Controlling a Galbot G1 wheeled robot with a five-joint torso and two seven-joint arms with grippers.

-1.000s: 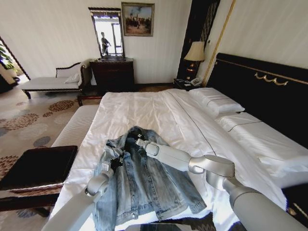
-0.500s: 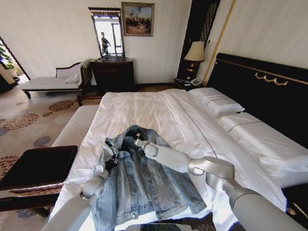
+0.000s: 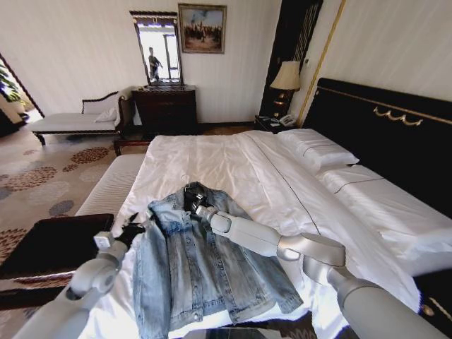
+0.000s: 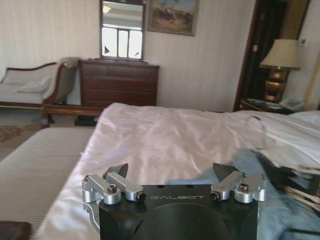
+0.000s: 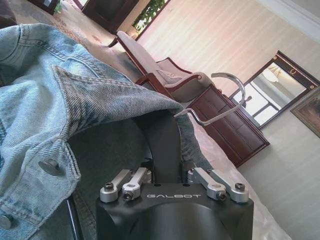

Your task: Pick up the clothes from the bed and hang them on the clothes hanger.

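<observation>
hanger [image 5: 162, 137] in right jaws, apparently inside jacket [image 3: 205, 261]

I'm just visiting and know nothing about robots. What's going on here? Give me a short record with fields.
Place: bedroom, wide bed with white sheets
Garment: denim jacket lying spread near the bed's foot
Hanger: black clothes hanger inside the jacket's collar, metal hook poking out
Right tool: at the collar, shut on the clothes hanger's neck
Left tool: open, holding nothing, beside the jacket's shoulder near the bed's edge
Hanging: not yet done; jacket lies on the bed
</observation>
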